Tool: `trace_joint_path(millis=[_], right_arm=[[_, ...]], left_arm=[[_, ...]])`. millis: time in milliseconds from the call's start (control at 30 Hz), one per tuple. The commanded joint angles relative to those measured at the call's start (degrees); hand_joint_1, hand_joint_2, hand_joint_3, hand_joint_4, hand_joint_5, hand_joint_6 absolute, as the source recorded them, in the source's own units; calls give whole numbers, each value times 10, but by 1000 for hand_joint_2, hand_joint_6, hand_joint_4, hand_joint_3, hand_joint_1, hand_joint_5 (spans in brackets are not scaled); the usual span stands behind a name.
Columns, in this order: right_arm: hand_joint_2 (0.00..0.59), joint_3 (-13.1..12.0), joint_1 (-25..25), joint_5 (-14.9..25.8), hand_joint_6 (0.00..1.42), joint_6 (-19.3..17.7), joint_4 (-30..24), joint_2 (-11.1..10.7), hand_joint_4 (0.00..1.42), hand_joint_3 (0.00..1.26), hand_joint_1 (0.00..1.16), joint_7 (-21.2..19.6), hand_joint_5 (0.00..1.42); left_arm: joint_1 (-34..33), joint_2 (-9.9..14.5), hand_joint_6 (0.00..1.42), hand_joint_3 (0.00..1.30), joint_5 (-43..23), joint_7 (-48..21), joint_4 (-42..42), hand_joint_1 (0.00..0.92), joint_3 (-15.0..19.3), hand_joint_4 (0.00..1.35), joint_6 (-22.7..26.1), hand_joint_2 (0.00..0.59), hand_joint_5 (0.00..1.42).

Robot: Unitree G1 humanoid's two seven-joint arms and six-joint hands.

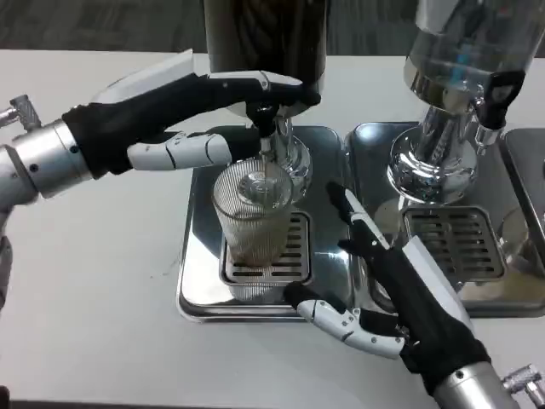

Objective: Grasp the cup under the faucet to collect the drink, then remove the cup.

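Two hands frame a ribbed cup [253, 217] at the centre of the frame. It stands upright on the slotted grate of a steel tray [197, 281], directly below the faucet [266, 128] of a dark dispenser [266, 38] at the top centre.

From the upper left, the left hand [183, 111] reaches across. Its upper fingers [255, 85] lie over the faucet's top and seem to press the tap, while a lower finger stretches toward the spout just above the cup's rim. It encloses nothing, and whether it truly bears on the lever is hard to tell.

At the lower right, the right hand [400, 294] lies palm-in, fingers spread wide and holding nothing. One finger points up toward the gap between the two trays, another curls in along the near edge of the tray, just beside the cup's base but apart from it.

A little pale liquid seems to sit low in the cup, so filling looks to be the step in hand, with the grasp not yet made.

Next, the right hand likely needs to slide left and wrap the cup's side at mid height, closing firmly enough on the ribbed wall without tipping it. Once enough has been poured, the left hand should release the tap before the cup is drawn toward the frame's bottom edge.

A second, clear dispenser [464, 85] stands at the upper right over its own tray.
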Motion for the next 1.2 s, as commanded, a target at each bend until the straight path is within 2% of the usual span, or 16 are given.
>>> trace_joint_path(millis=[33,433,733,1200], right_arm=[[208,7,-14,-1,106,15,6,1,0,0,623,10,0],[193,22,-40,-15,50,43,27,3,0,0,602,7,0],[176,22,-52,-22,29,44,37,7,0,0,584,-1,0],[180,22,-66,-22,2,45,50,12,0,0,564,-1,0]], left_arm=[[7,3,90,237,10,-1,-6,0,-10,152,-14,155,150],[9,8,98,237,18,10,-11,0,-14,154,-28,157,150],[10,13,104,237,30,26,-14,0,-21,154,-40,159,152],[14,24,108,237,52,61,-17,0,-38,163,-63,159,161]])
